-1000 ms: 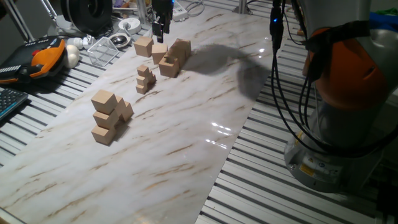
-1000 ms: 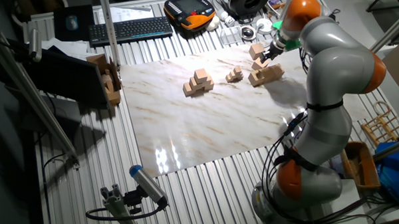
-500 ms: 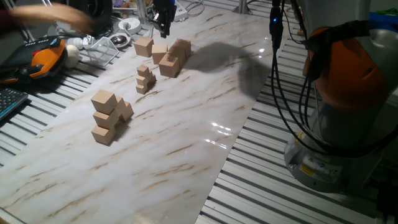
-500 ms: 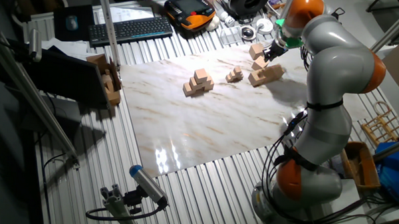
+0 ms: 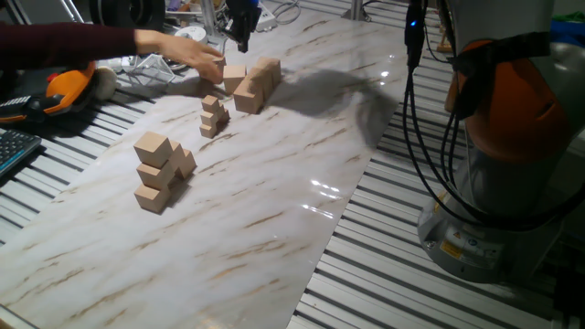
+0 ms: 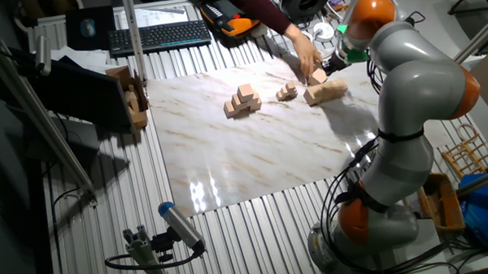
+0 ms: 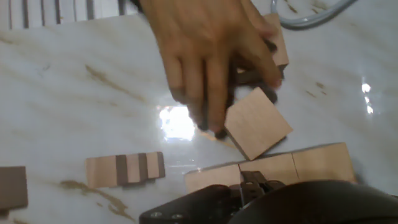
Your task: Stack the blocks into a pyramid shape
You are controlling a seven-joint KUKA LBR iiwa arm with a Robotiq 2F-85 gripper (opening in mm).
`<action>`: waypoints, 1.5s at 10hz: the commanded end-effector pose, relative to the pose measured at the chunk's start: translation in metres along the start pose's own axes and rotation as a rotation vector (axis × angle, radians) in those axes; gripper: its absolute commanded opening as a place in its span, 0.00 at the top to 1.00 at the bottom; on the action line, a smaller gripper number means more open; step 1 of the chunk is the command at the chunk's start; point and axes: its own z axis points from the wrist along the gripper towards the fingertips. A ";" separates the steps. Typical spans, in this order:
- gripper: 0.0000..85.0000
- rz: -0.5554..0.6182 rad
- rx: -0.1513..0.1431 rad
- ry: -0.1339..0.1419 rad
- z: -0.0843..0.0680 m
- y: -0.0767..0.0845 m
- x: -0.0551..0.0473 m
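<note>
A stepped pile of tan blocks [image 5: 155, 172] [image 6: 243, 100] stands left of the marble slab's middle, narrowing to one cube on top. More tan blocks [image 5: 249, 84] [image 6: 324, 89] lie clustered at the far end. In the hand view one loose block [image 7: 257, 122] sits turned beside a row of blocks [image 7: 273, 169]. My gripper [image 5: 239, 37] [image 6: 335, 60] hangs just above this cluster, shut, with nothing between its fingers. A person's hand [image 5: 194, 55] [image 6: 304, 54] [image 7: 208, 56] reaches in and covers the leftmost block of the cluster.
A small pile of much smaller tan cubes [image 5: 213, 115] [image 6: 287, 91] sits between the two groups. An orange pendant [image 5: 69, 84], a keyboard [image 6: 160, 35] and clutter line the far edge.
The person's arm has come in from the left and its hand now rests over the far blocks. My gripper has risen slightly above the cluster.
</note>
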 end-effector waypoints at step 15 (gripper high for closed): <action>1.00 0.194 0.053 0.143 0.005 -0.005 0.008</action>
